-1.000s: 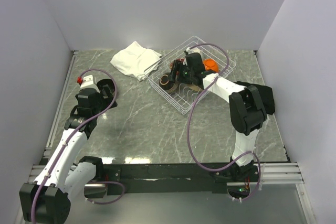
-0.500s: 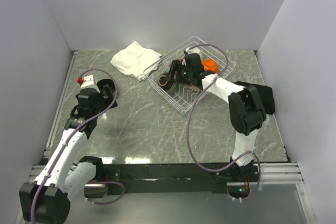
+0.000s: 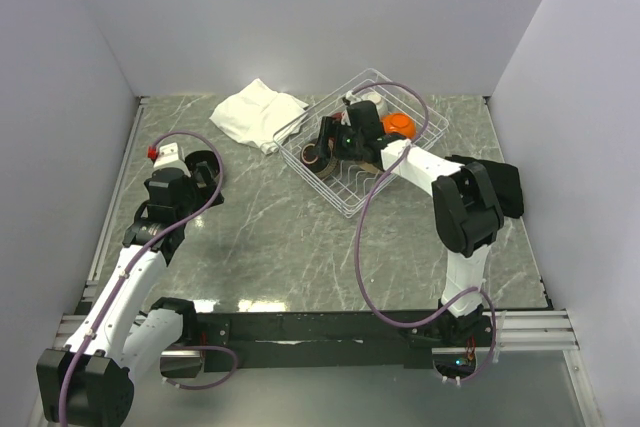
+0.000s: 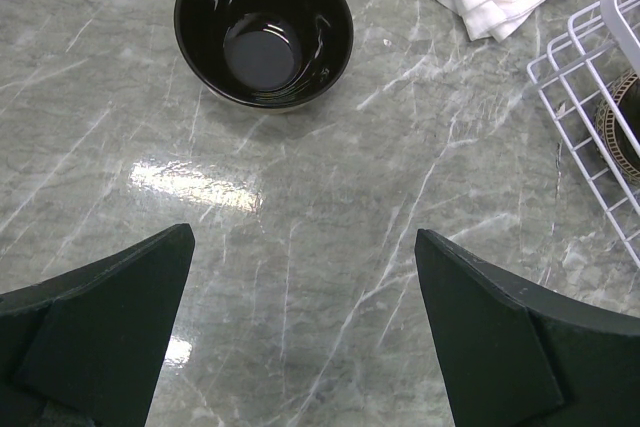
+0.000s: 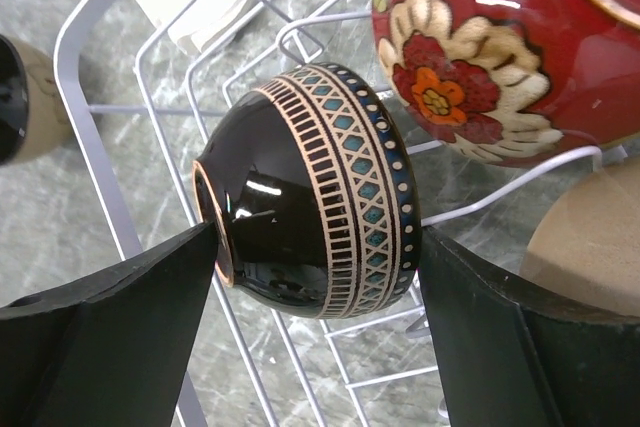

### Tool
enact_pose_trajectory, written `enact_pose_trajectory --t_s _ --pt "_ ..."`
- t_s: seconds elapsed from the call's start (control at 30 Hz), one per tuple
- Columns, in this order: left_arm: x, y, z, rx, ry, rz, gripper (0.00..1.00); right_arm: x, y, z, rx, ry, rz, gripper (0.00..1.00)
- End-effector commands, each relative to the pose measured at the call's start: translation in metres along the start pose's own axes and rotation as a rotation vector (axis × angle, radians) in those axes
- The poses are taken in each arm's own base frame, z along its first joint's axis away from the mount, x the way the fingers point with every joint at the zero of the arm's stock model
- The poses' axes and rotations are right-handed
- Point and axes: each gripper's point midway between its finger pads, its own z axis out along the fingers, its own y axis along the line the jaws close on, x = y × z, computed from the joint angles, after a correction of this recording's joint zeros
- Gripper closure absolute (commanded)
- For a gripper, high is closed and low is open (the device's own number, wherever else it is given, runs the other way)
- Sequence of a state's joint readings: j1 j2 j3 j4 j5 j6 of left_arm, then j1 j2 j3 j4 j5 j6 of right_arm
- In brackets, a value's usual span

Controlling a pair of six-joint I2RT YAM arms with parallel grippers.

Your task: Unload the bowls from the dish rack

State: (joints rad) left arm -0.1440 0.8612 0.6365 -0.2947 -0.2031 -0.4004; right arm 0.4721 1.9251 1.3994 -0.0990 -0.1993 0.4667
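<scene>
right pincer (image 5: pixel 317 247) flanks patterned black bowl (image 5: pixel 320 187) in dish rack (image 3: pixel 342 192).

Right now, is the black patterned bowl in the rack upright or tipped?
Tipped on its side: the patterned bowl lies in the dish rack with its foot ring facing left and rim facing right.

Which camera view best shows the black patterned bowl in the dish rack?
The right wrist view: the patterned bowl sits large and central, on its side. The top view shows it small; the left wrist view shows only an edge behind wires.
</scene>
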Motion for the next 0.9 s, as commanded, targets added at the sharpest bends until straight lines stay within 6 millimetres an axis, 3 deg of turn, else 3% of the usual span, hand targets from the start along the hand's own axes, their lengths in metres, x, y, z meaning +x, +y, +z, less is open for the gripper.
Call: enact_pose_trajectory --t_s 0.0,0.2,0.33,0.43,0.53,0.73,0.87 --pt "-0.011 -0.007 0.000 0.032 -0.044 0.014 0.01 -0.004 0.025 0.006 -0.044 0.001 -0.097 0.13" --pt "-0.012 -0.007 0.000 0.034 -0.045 0.012 0.01 -0.009 0.024 0.002 -0.025 -0.014 -0.129 0.19" --pt "-0.012 -0.007 0.000 0.034 -0.045 0.014 0.01 -0.014 0.026 -0.005 -0.020 -0.032 -0.144 0.31" --pt "-0.012 -0.007 -0.001 0.035 -0.047 0.013 0.01 -0.023 0.029 -0.013 -0.012 -0.054 -0.155 0.46" --pt "-0.012 -0.008 -0.001 0.038 -0.046 0.013 0.01 -0.032 0.031 -0.024 -0.006 -0.081 -0.170 0.53" --pt "-0.012 -0.008 -0.001 0.041 -0.047 0.012 0.01 -0.051 0.041 -0.048 -0.008 -0.133 -0.215 0.67" --pt "-0.011 -0.009 -0.001 0.042 -0.045 0.010 0.01 -0.059 0.046 -0.061 -0.009 -0.158 -0.252 0.71"
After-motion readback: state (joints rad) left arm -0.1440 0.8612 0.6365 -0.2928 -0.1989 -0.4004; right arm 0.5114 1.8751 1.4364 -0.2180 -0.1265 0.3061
